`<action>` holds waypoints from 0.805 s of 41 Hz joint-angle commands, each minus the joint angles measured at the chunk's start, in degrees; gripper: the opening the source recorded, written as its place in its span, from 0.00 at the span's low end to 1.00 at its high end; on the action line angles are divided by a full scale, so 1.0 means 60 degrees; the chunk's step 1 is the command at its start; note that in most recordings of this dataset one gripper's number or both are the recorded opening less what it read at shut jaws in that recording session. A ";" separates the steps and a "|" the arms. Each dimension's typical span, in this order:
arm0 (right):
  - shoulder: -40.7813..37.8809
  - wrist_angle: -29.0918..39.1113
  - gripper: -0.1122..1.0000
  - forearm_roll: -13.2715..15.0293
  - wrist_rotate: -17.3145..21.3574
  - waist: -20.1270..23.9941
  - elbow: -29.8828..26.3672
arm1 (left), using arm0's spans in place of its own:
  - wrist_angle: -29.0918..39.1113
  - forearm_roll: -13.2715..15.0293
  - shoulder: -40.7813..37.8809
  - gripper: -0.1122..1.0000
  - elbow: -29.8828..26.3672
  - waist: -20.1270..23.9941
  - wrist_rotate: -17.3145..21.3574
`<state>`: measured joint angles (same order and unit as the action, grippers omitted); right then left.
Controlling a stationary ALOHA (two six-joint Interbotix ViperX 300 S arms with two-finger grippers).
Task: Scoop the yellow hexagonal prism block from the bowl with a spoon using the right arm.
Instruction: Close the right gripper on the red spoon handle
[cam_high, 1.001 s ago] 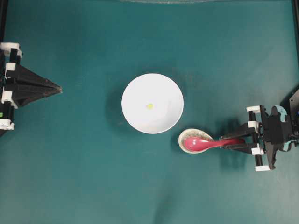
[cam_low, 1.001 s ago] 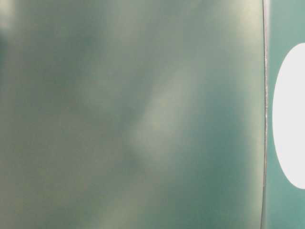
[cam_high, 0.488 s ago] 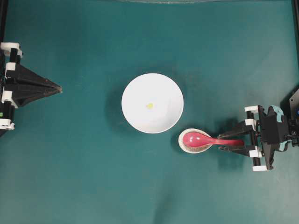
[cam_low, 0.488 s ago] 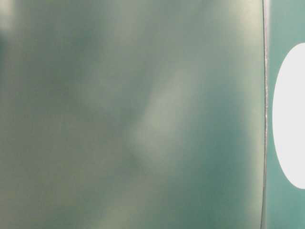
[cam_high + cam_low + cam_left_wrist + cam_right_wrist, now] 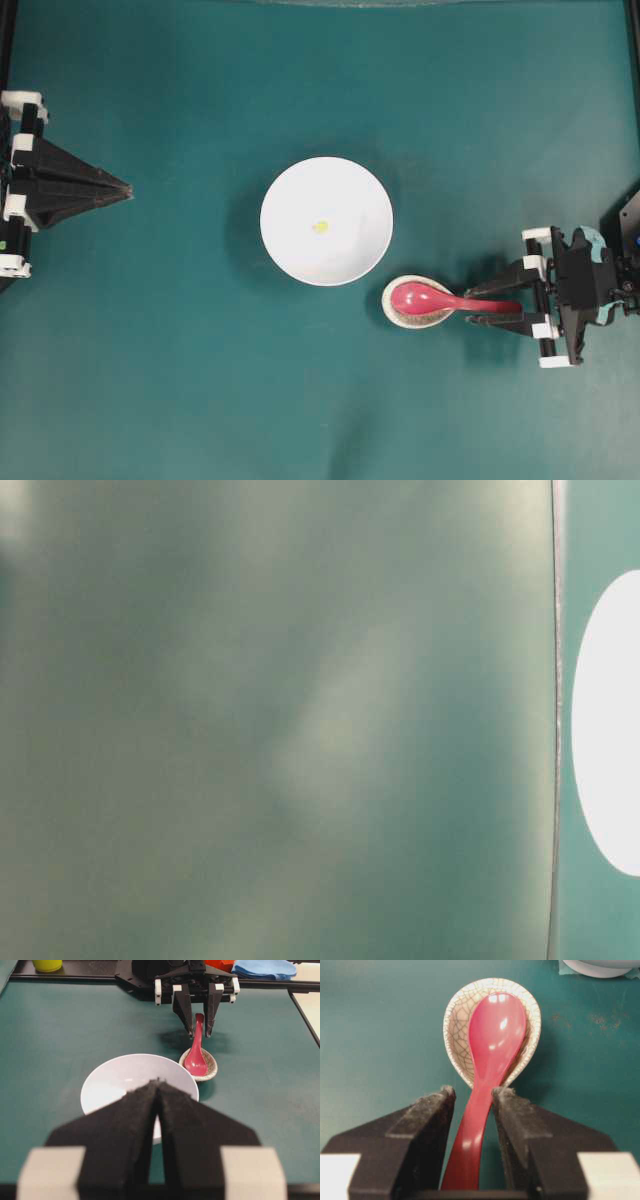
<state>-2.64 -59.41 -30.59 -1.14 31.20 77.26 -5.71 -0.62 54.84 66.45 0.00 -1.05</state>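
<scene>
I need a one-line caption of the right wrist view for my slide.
Open jaws of the right gripper flank the handle of the red spoon, whose scoop lies in the crackled spoon rest.

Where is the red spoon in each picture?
Overhead: the spoon lies right of centre, below and right of the white bowl.
Table-level: not in view.
Left wrist: upper middle, beyond the bowl.
Right wrist: centre, handle between the right pincer's jaws.
Shared landmark: the speckled spoon rest under the scoop.
</scene>
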 commanded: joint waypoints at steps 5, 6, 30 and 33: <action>0.0029 -0.0044 0.49 -0.0015 -0.0161 0.0000 -0.0029 | -0.0044 -0.0015 -0.0088 0.12 -0.0205 0.0000 -0.0015; 0.0015 -0.0044 0.49 -0.0015 -0.0205 0.0000 -0.0029 | -0.0044 -0.0015 -0.0103 0.12 -0.0205 0.0000 0.0000; -0.0645 -0.0278 0.49 -0.0513 -0.0190 0.0015 -0.0249 | 0.0044 -0.0015 -0.0103 0.12 -0.0220 0.0000 -0.0015; -0.0645 -0.0220 0.49 -0.0513 -0.0161 0.0000 -0.0264 | 0.0059 -0.0015 -0.0088 0.12 -0.0220 0.0000 -0.0015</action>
<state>-7.12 -60.56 -33.49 -2.29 31.20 76.11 -5.19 -0.62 54.76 66.45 0.00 -1.05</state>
